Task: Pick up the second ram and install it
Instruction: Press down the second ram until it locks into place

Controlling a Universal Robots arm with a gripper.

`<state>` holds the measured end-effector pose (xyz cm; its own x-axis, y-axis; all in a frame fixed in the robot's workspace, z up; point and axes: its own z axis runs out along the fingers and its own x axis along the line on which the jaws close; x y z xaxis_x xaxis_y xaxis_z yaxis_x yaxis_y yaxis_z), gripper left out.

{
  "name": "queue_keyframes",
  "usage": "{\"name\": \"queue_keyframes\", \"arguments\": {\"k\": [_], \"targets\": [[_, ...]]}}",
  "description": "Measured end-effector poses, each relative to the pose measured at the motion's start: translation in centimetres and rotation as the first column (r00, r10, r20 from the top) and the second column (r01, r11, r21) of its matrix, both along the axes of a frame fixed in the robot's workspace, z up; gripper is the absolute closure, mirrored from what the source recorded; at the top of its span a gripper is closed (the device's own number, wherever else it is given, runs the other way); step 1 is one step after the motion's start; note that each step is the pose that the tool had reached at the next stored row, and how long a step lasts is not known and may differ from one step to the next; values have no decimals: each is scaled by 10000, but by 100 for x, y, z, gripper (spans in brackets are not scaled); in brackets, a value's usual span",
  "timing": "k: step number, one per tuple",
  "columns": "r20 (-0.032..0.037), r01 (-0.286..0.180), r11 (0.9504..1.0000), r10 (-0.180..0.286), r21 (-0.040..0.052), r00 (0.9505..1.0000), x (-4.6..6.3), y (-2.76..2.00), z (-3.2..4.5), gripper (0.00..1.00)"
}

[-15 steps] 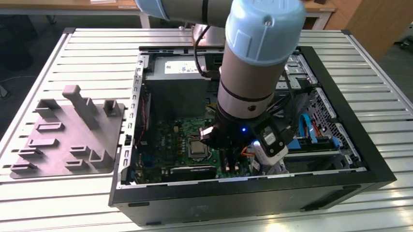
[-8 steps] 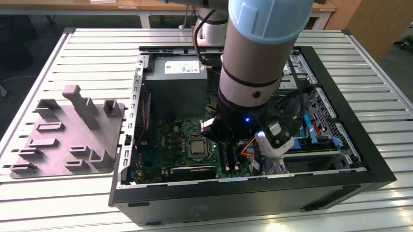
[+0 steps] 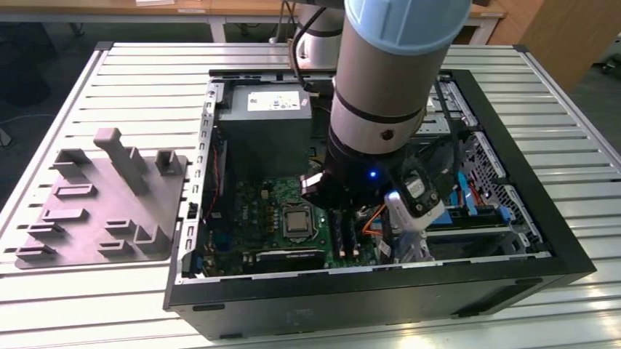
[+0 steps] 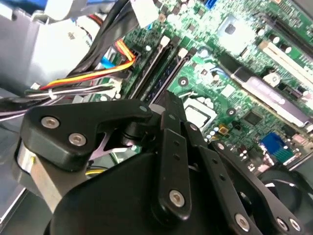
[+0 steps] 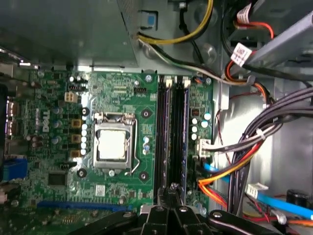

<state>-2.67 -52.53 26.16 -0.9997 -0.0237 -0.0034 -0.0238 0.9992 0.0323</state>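
Note:
My gripper point(image 3: 342, 207) hangs low inside the open computer case point(image 3: 543, 240), over the green motherboard point(image 5: 54, 122). Its black fingers point(image 5: 171, 198) are shut, tips together, just above one end of the two long black slots. A dark blue-green stick, the second ram point(image 5: 163, 127), stands in the slot nearer the processor socket; in the second wrist view this ram point(image 4: 165, 78) runs straight away from the finger point(image 4: 171, 112). The neighbouring slot point(image 5: 184, 127) also holds a dark stick. I cannot tell if the fingertips touch the ram.
Bundled black, yellow and orange cables point(image 5: 244, 156) crowd one side of the slots. The processor socket point(image 5: 113, 144) lies on the other side. A grey power-supply box point(image 3: 264, 109) fills the case's far end. A grey fixture plate point(image 3: 107, 211) lies on the table at the exterior view's left.

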Motion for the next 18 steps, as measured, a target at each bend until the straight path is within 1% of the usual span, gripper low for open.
{"name": "queue_keyframes", "arguments": {"k": [14, 16, 18], "targets": [[0, 1, 10000, -1, 0, 10000, -1, 374, -1, 90], [0, 1, 10000, -1, 1, 10000, 0, 411, -1, 90], [-1, -1, 10000, 1, -3, 10000, 0, 423, 10, 90]]}}
